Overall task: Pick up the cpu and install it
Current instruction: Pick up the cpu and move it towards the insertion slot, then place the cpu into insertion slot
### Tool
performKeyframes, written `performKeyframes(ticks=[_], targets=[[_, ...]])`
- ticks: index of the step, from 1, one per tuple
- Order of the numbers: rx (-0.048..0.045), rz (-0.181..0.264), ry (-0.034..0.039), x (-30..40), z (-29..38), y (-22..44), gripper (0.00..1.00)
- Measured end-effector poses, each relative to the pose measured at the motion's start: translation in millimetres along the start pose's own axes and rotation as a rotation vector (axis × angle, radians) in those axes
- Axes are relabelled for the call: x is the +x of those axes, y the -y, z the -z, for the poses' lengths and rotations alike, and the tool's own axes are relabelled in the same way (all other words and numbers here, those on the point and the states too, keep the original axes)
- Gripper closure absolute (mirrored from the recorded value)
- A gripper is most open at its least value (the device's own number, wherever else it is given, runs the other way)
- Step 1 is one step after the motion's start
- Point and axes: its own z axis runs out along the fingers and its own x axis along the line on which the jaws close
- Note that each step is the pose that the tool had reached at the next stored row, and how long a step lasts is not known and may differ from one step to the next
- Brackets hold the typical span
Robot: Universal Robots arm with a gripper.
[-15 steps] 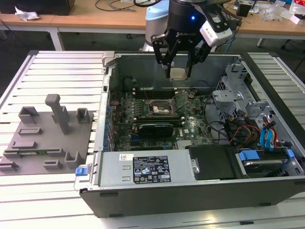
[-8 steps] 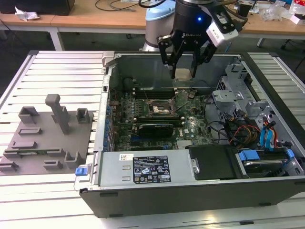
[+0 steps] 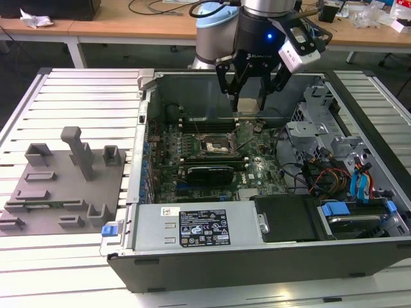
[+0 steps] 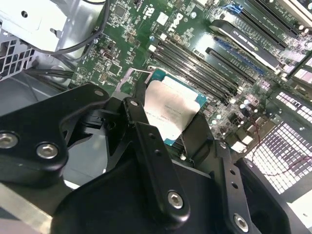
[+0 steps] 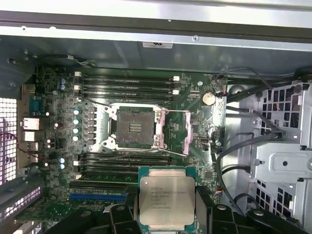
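The cpu (image 3: 247, 104) hangs in my gripper (image 3: 248, 101), above the motherboard of the open computer case (image 3: 257, 263), and its metal top faces up. In both wrist views its pale silver top (image 4: 170, 113) (image 5: 167, 199) sits between my black fingers (image 4: 146, 141), which are shut on its edges. The black square socket (image 5: 134, 126) lies open and bare on the green board, with its metal load plate (image 5: 178, 130) swung aside. In the exterior view the socket (image 3: 215, 146) is below the gripper and towards that view's left.
Memory slots (image 5: 126, 84) flank the socket on two sides. A grey power supply (image 3: 199, 226) fills the case's near side, and cables with a drive cage (image 3: 334, 160) crowd the exterior view's right. A grey plastic tray (image 3: 58, 186) with upright blocks rests on the slatted table at the left.
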Motion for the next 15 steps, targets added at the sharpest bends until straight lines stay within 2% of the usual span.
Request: performKeyframes(ticks=[3, 13, 15], targets=[[0.0001, 0.000, -0.0001, 0.1, -3.6, -0.1, 0.45], [0.0000, 0.000, 0.0000, 0.1, -4.0, -0.1, 0.45], [0.0004, -0.028, -0.0009, 0.1, -4.1, -0.1, 0.45]])
